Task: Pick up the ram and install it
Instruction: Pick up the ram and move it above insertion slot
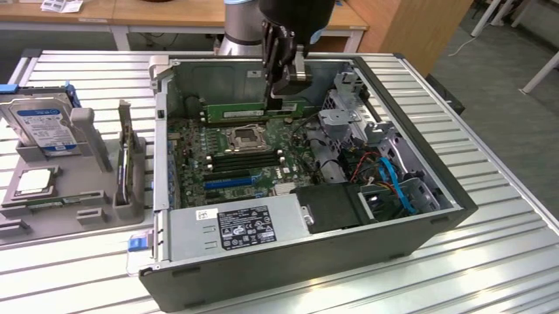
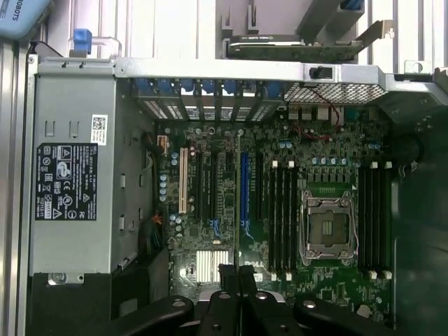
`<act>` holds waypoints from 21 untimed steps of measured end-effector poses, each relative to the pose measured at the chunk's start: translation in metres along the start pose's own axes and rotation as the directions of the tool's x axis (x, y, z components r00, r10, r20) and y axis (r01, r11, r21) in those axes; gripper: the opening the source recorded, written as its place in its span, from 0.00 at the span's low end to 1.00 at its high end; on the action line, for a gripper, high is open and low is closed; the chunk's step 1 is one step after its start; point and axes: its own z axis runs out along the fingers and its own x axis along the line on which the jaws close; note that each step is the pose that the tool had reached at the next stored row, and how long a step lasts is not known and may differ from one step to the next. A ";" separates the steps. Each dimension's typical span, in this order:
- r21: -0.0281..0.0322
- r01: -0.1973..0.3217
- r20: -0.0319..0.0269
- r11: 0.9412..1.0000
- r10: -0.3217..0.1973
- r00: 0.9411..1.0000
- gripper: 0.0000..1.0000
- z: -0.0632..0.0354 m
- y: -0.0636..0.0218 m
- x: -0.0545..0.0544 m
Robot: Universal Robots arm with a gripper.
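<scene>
Lower centre of exterior frame: grey power supply (image 1: 235, 226) inside open computer case (image 1: 306, 275). Mid-frame: motherboard (image 1: 262, 171), CPU socket (image 1: 245, 137). Upper centre, beyond socket: ram (image 1: 240, 112) lying level above board, clamped in gripper (image 1: 285, 101) between its middle and right end.

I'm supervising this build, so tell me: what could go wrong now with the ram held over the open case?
The fingers seem to grip the ram toward one end, so it may tilt when pressed in. The memory slots flank the open CPU socket, so a misaligned descent could strike the socket.
</scene>
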 end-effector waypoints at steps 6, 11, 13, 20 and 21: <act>0.000 0.000 0.000 1.000 0.000 1.000 0.11 0.0001 -0.0001 0.000; 0.000 0.000 0.000 1.000 0.000 1.000 0.11 0.0006 0.0000 -0.005; 0.000 0.000 0.000 1.000 0.000 1.000 0.11 0.0010 0.0000 -0.009; 0.000 0.000 0.000 1.000 0.000 1.000 0.11 0.0027 0.0000 -0.024; 0.000 0.000 0.000 1.000 0.000 1.000 0.11 0.0030 0.0000 -0.025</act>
